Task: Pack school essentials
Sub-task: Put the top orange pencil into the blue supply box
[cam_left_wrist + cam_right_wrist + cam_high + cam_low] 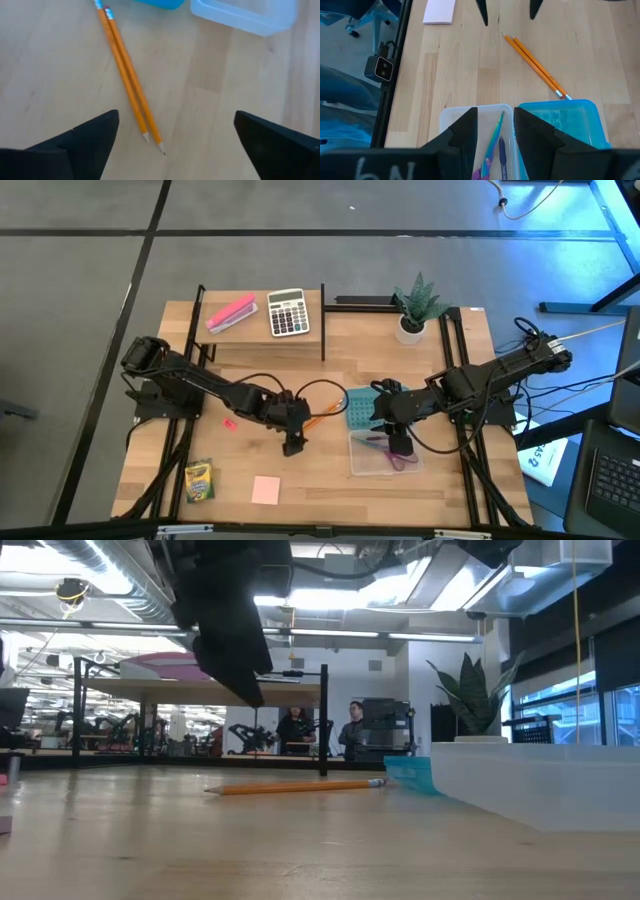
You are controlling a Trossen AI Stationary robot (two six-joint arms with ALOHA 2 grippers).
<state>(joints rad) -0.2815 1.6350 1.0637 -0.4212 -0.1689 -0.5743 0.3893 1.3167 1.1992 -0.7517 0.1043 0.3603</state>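
Observation:
Two orange pencils (127,75) lie side by side on the table, points toward my left gripper (176,117). That gripper is open and hovers just short of their tips (292,446). The purple-handled scissors (492,145) lie inside the clear box (385,452). My right gripper (495,111) is open above that box, with a finger on either side of the scissors. The crayon box (199,480) and pink notepad (265,490) lie flat near the table's near edge. The red eraser piece (228,422) lies beside the left arm.
A blue lid (358,408) lies next to the clear box, against the pencils' eraser ends. The calculator (288,312) and pink stapler-like block (231,313) sit on a raised shelf at the far edge. A potted plant (415,308) stands far right. People stand in the room beyond (352,730).

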